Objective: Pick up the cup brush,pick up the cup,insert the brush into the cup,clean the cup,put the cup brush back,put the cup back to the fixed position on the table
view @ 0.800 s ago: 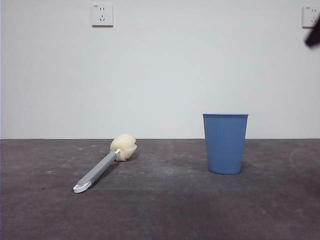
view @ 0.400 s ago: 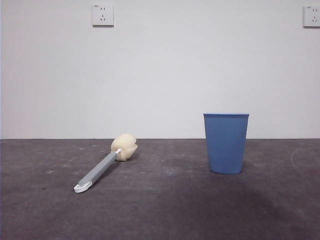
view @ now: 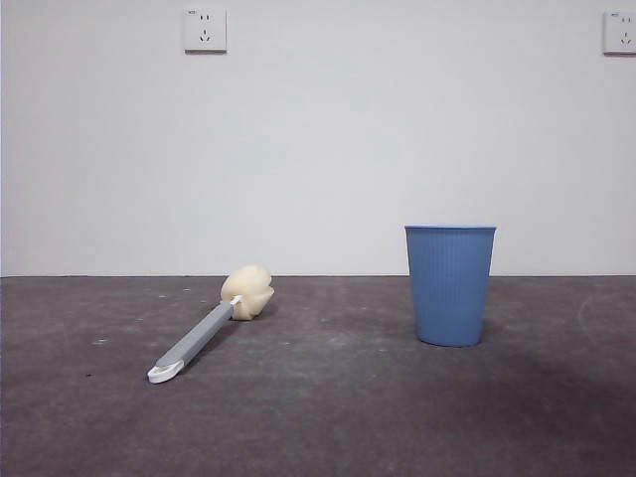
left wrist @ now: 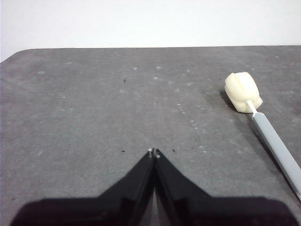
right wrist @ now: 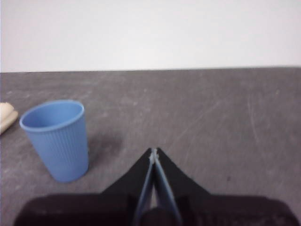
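The cup brush [view: 204, 331] lies flat on the table [view: 328, 417] at the left, its cream sponge head away from the camera and its white looped end nearest. It also shows in the left wrist view [left wrist: 263, 125]. The blue ribbed cup [view: 449, 285] stands upright at the right, and in the right wrist view [right wrist: 57, 140]. My left gripper [left wrist: 154, 152] is shut and empty, above the table and apart from the brush. My right gripper [right wrist: 154, 151] is shut and empty, apart from the cup. Neither arm shows in the front view.
A white wall stands behind the table, with a socket [view: 205, 30] at upper left and another socket [view: 619, 32] at upper right. The table's far edge meets the wall.
The black arm tip at the top right corner of the front view has left the picture. The brush and the cup have not moved.
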